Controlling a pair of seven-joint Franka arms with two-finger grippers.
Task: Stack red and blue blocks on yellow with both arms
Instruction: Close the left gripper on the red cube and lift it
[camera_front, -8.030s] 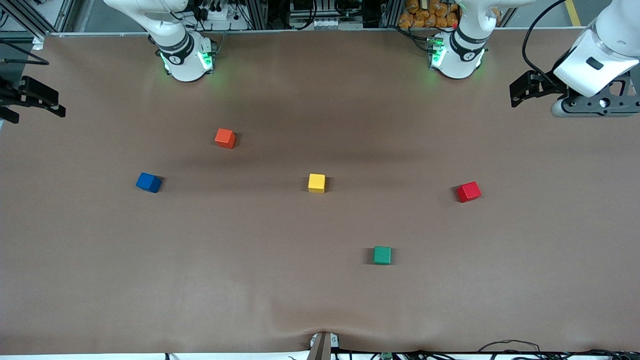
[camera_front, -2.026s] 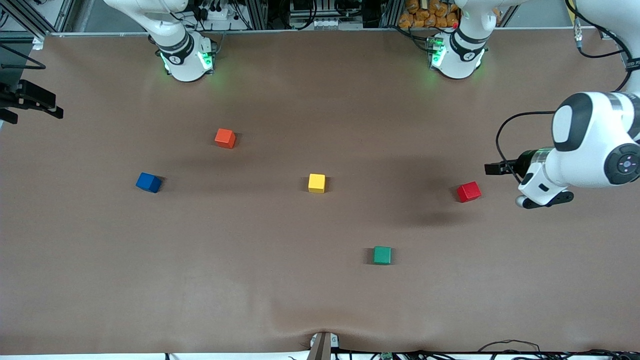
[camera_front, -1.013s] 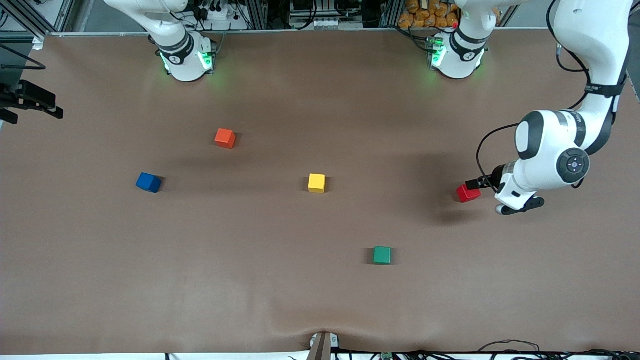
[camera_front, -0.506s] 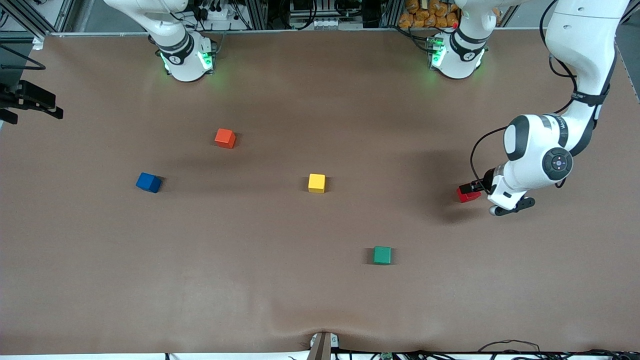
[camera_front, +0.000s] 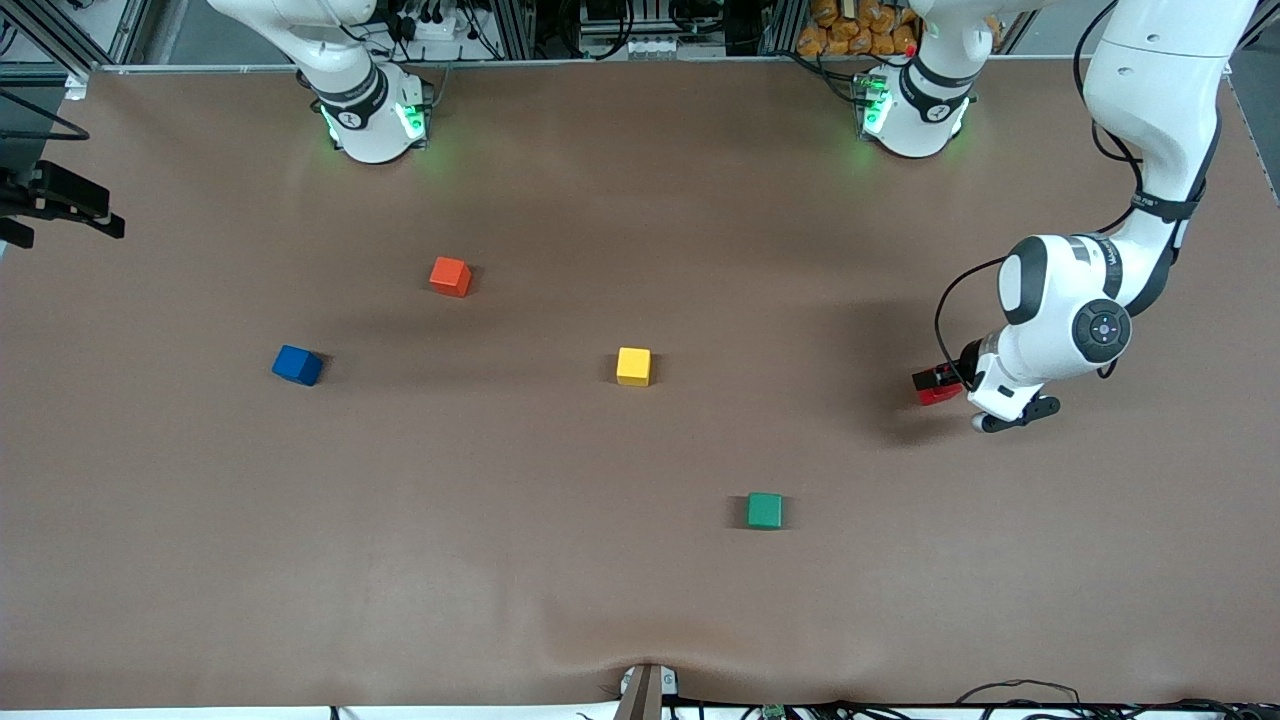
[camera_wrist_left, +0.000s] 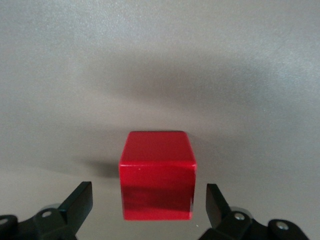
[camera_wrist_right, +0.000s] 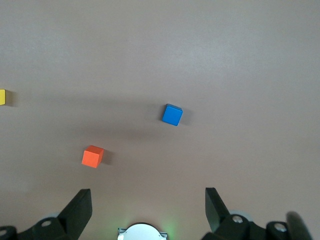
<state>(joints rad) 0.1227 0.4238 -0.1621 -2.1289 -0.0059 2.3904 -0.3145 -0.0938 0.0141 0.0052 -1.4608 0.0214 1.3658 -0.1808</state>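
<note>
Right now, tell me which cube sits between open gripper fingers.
The red cube, at the left arm's end of the table: the left gripper straddles it, open. The other cubes have no gripper at them.

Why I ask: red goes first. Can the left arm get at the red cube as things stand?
Probably yes. The left gripper is low at the red cube, its fingers open on either side, apparently not touching. Nothing stands between them.
</note>
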